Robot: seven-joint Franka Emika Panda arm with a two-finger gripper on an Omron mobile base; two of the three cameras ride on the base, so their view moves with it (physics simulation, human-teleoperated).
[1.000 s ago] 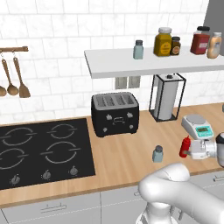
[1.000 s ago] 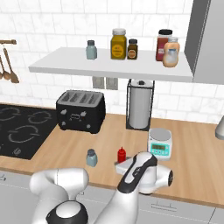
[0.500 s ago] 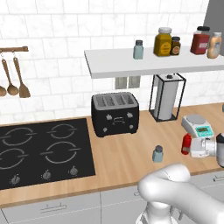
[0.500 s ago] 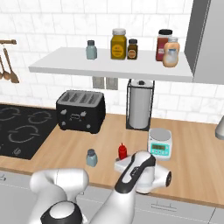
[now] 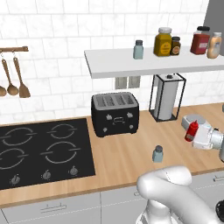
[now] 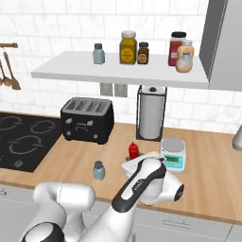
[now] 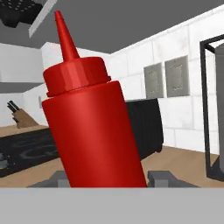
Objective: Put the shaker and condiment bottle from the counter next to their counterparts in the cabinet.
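Note:
The red condiment bottle (image 7: 94,127) stands slightly tilted between my fingertips, and my gripper (image 7: 109,177) is shut on its lower body. From the base views the condiment bottle (image 5: 191,130) (image 6: 133,150) hangs just above the counter (image 5: 127,153), in front of the scale. The small blue-grey shaker (image 5: 158,154) (image 6: 99,170) stands alone on the counter, left of my gripper (image 5: 194,135). On the white cabinet shelf (image 5: 131,65) stand the matching shaker (image 5: 138,49) (image 6: 98,53) at the left and the peach bottle (image 5: 214,45) (image 6: 185,56) at the right end.
A black toaster (image 5: 115,113) and a paper towel holder (image 5: 167,97) stand at the back wall, with a small scale (image 6: 173,153) beside my hand. The hob (image 5: 39,151) lies to the left. A yellow jar (image 5: 162,42), a small dark jar (image 5: 176,46) and a red jar (image 5: 199,40) share the shelf.
My jaws have closed on the red bottle, and it has risen a little off the counter. The shaker has not moved.

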